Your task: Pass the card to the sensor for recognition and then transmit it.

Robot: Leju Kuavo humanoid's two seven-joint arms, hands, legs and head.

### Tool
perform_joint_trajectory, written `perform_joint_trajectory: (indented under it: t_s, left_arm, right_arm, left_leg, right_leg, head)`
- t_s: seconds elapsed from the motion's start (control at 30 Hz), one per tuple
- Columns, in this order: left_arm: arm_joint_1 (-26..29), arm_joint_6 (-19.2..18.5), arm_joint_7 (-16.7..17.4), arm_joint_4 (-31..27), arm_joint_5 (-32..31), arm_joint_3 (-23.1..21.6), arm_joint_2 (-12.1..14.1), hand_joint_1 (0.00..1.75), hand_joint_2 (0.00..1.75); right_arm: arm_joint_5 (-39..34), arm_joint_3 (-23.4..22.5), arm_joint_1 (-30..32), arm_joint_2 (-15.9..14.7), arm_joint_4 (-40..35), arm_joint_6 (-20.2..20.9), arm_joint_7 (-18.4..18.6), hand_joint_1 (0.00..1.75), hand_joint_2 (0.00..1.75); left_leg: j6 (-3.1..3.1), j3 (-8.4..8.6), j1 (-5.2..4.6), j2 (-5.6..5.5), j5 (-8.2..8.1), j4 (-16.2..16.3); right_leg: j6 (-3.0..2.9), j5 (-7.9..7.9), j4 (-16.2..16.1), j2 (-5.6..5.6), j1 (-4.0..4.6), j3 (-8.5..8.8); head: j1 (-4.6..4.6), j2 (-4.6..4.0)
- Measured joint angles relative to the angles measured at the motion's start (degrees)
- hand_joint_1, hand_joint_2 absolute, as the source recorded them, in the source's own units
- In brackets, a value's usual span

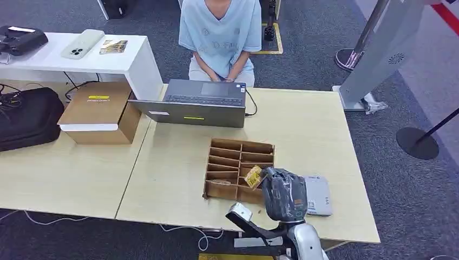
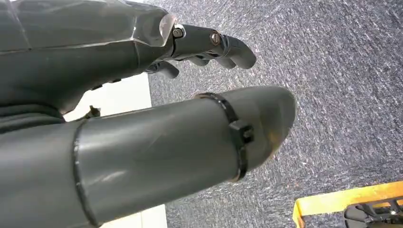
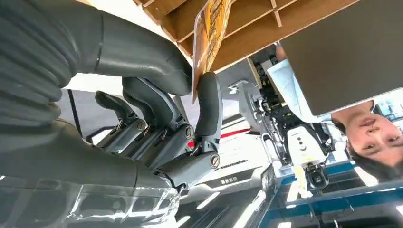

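Observation:
My right hand (image 1: 283,192) pinches a yellow-orange card (image 1: 253,176) between thumb and a finger, just above the near right corner of the brown slotted card box (image 1: 238,156). The right wrist view shows the same card (image 3: 211,33) edge-on, clamped between my thumb and a finger of the right hand (image 3: 157,114), with the box dividers behind it. A flat white-grey sensor pad (image 1: 318,196) lies on the table right beside the hand. My left hand (image 2: 142,118) hangs over grey carpet, fingers apart, holding nothing.
A laptop (image 1: 197,103) sits at the table's far edge, and a person in a light blue shirt (image 1: 219,32) is seated behind it. A cardboard box (image 1: 100,111) and black bag (image 1: 27,116) are on the left table. A grey stand (image 1: 373,54) is at far right.

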Motion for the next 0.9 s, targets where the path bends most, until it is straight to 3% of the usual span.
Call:
perform_joint_trajectory:
  t_s: [0.63, 0.9]
  left_arm:
    - [0.0, 0.8, -0.1, 0.0, -0.2, 0.0, -0.3, 0.0, 0.0]
    - [0.0, 0.8, -1.1, 0.0, -0.7, 0.0, -0.3, 0.0, 0.0]
  right_arm:
    - [-2.1, -0.2, 0.0, 0.2, -0.5, -7.6, -5.1, 1.75, 1.75]
    - [-2.0, -0.2, -0.1, 0.2, -0.4, -7.9, -6.2, 1.75, 1.75]
  left_leg:
    - [0.0, 0.0, 0.0, 0.0, 0.0, 0.0]
    - [0.0, -0.01, 0.0, 0.0, 0.0, 0.0]
  right_leg:
    - [0.0, 0.0, 0.0, 0.0, 0.0, 0.0]
    - [0.0, 0.0, 0.0, 0.0, 0.0, 0.0]
  head:
    - [0.0, 0.0]
    - [0.0, 0.0]
